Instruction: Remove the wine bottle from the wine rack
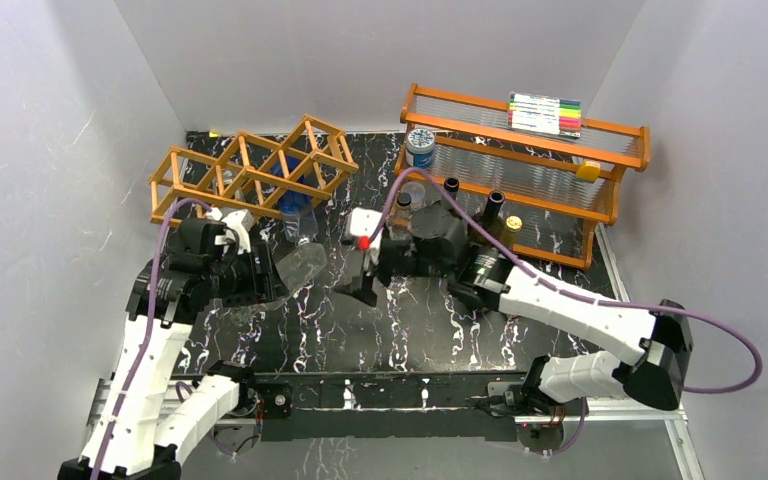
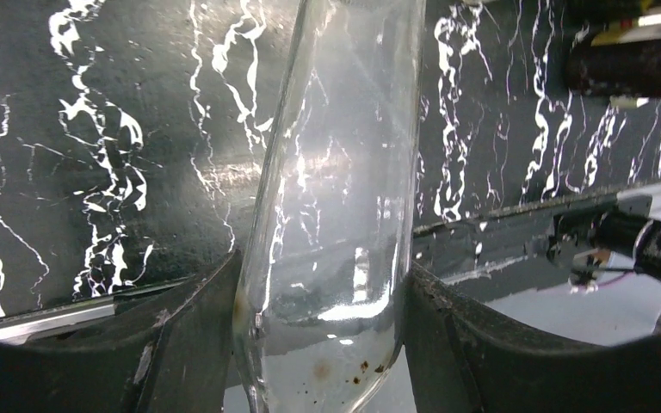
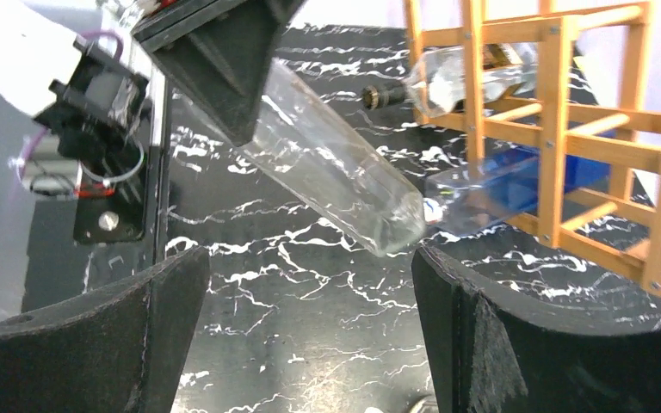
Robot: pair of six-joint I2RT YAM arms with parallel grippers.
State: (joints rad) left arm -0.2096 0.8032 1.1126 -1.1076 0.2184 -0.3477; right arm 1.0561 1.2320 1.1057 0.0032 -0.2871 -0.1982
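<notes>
The left pincer (image 2: 325,323) is clenched on a clear glass wine bottle (image 2: 336,198), one finger pressed against each side (the marbled black tabletop (image 1: 410,320) shows straight through the glass). The bottle hangs tilted above the tabletop, clear of the cells of the wine rack (image 1: 250,170) and just in front of it. A blue bottle (image 3: 516,181) and another clear bottle (image 3: 473,73) lie in the rack. The right pincer (image 3: 310,327) hovers mid-table with its jaws spread wide, grasping nothing.
</notes>
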